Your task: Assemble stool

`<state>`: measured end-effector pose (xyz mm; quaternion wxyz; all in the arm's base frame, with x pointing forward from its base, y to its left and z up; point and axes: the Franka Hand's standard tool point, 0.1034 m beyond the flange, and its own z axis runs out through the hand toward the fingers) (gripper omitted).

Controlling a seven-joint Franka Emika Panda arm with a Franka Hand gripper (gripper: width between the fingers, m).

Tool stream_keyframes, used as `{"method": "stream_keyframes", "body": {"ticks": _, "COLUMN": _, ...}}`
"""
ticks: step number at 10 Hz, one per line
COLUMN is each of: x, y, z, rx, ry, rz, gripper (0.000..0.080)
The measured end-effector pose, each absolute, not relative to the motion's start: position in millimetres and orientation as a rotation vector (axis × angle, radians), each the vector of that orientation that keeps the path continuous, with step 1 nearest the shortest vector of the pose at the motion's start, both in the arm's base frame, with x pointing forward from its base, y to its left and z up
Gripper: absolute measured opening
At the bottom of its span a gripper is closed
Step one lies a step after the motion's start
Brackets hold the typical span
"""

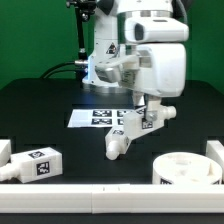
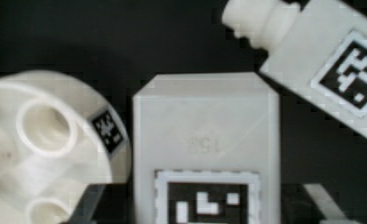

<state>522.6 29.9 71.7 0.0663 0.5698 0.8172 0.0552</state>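
Observation:
My gripper (image 1: 142, 120) is shut on a white stool leg (image 1: 126, 136). The leg hangs tilted, its lower end pointing down toward the exterior view's left. In the wrist view the held leg (image 2: 201, 125) fills the middle, its square tag sitting between my fingers (image 2: 317, 197) at the gripper (image 2: 206, 200). The round seat disc (image 1: 190, 168) lies on the black table at the exterior view's right, and the wrist view shows its holes, seat disc (image 2: 38, 130), beside the held leg. A second leg (image 1: 35, 162) lies on its side at the exterior view's left, second leg (image 2: 322, 50).
The marker board (image 1: 98, 117) lies flat behind the held leg. A white rail (image 1: 100, 190) runs along the table's front edge. White parts poke in at the far left (image 1: 4, 152) and far right (image 1: 214, 150) edges. The robot's body (image 1: 150, 50) looms above.

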Motion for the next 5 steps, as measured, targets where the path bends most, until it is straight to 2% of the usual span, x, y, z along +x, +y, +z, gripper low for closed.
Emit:
{"method": "stream_keyframes", "body": {"ticks": 1, "x": 522.2, "y": 30.5, "z": 70.2, "rx": 1.588, "ry": 2.535, "rz": 0.163, "gripper": 0.0337}}
{"method": "stream_keyframes", "body": {"ticks": 4, "x": 489.6, "y": 63.0, "z": 53.9, "rx": 0.964, "ry": 2.773, "rz": 0.238, "gripper": 0.0337}}
{"method": "stream_keyframes", "body": {"ticks": 5, "x": 482.8, "y": 61.2, "z": 47.9, "rx": 0.857, "ry": 2.798, "rz": 0.261, "gripper": 0.0337}}
